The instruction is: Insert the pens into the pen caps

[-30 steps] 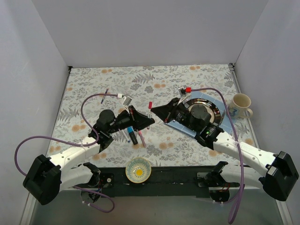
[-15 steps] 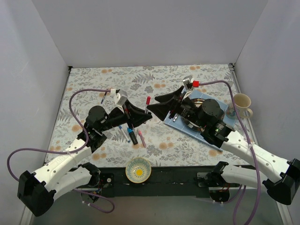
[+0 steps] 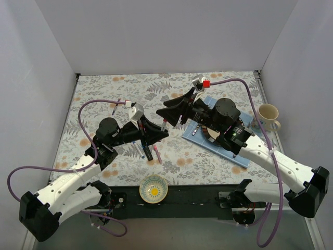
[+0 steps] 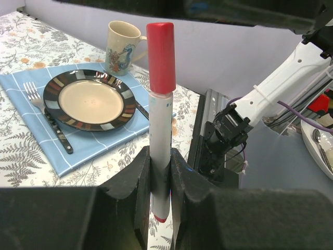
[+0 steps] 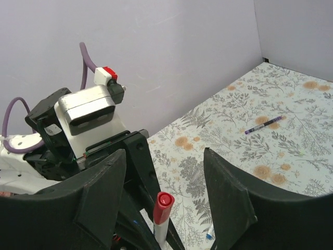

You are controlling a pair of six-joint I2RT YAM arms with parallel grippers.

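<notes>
A white pen wearing a red pen cap stands upright, and my left gripper is shut on its lower barrel. In the top view this pen sits just under my right gripper, while the left gripper holds it from the left. The right gripper is open, its fingers wide on either side of the red pen cap without touching it. On the table lie a black marker, a pink pen and a purple pen.
A striped plate and a fork rest on a blue cloth at the right, a mug beyond it. A small bowl sits at the near edge. Grey walls enclose the table.
My right gripper has opened and shifted left over the pen. The left arm has raised the red-capped pen and holds it steady.
</notes>
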